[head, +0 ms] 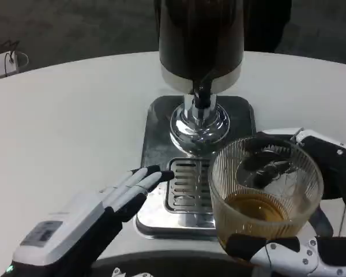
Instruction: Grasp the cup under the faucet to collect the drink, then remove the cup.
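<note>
- Head view: a ribbed clear plastic cup is held by the right hand, with fingers wrapped round its far side and a thumb across the lower front wall
- The cup is seen off to the right of the faucet, over the right edge of the steel drip tray rather than under the spout, so the step in hand is judged to be removal
- For that step to be done well, the cup should be kept upright and level, carried clear of the dispenser base, and set down on the white table without a jolt
- The grip is best kept firm but not crushing, since thin ribbed walls are likely to flex and push liquid upward
- An amber drink is held in the cup, filling roughly the lower part; no lid is fitted
- The dark dispenser body above is opaque, so its contents cannot be told
- The left hand is held up in the air beside the tray, its fingers straight and pressed together, their tips in front of the slotted grate in the view, with nothing held
</note>
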